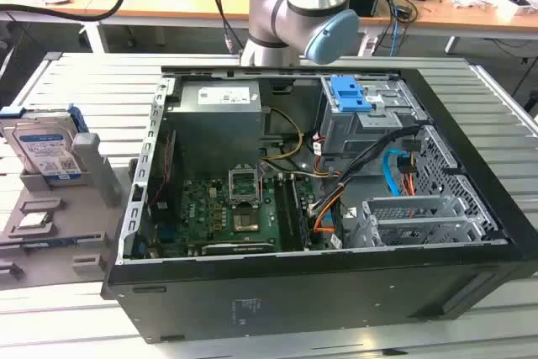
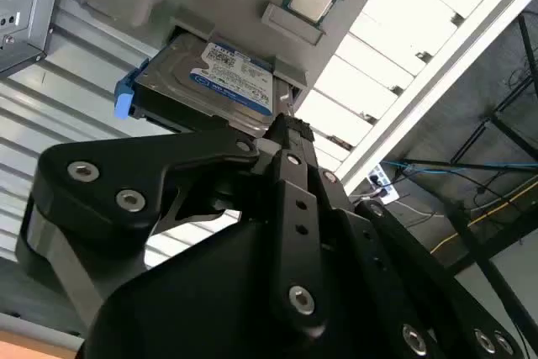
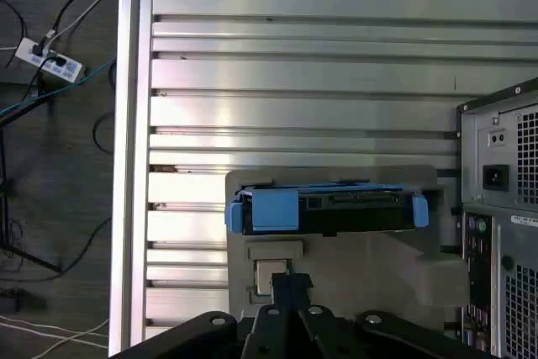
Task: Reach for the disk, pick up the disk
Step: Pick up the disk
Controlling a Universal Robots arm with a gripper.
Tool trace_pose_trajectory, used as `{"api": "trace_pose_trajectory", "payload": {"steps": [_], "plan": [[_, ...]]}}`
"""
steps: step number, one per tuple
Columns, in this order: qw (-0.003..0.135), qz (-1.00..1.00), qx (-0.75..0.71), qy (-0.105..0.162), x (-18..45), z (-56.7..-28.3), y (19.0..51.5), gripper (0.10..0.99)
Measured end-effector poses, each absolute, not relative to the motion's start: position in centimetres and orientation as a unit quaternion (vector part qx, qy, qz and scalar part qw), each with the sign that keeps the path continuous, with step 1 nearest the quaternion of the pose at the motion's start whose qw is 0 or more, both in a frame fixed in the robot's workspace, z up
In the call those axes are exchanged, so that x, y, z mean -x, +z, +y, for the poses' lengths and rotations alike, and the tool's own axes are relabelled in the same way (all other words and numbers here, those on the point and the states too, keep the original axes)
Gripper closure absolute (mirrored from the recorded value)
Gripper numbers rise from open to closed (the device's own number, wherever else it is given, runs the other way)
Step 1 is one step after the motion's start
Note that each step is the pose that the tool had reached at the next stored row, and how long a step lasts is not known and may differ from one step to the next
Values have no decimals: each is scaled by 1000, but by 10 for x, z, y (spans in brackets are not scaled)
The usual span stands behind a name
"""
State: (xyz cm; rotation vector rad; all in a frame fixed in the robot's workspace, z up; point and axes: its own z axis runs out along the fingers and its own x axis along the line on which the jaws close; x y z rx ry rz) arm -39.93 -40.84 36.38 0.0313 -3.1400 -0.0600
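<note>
Open desktop computer case [image 1: 336, 300] lying on its side on a slatted aluminium table [image 1: 84, 90], motherboard and drive cage exposed. Outside the case, toward the exterior view's left, a grey plastic holder [image 1: 101, 178] resting on the table.

Standing on edge in a slot of that holder: the disk [image 1: 46, 150], a silver-grey hard drive with a white-and-blue label on its face and blue rails along its sides. Propped upright, probably to leave both broad faces and the upper edge free for a pinch, rather than lying flat against the table. Seen edge-on in the first wrist view, blue rail toward the camera.

On the same holder, near the disk, a small square silver processor chip [image 1: 34, 220] lying flat in its own recess.

Grey-and-blue robot arm [image 1: 298, 6] rising behind the case.

In both wrist views, black gripper [image 2: 287, 128] [image 3: 291, 282] pointed toward the holder, apart from the disk and touching nothing. Fingers drawn close together, nothing between them.

By the look of it, early in the reach: disk not yet grasped, seated in its slot.
</note>
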Motion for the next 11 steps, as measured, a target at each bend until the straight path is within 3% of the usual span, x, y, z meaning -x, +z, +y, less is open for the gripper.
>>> {"api": "trace_pose_trajectory", "payload": {"steps": [11], "plan": [[2,-993,-116,-19,399,-408,364,980]]}}
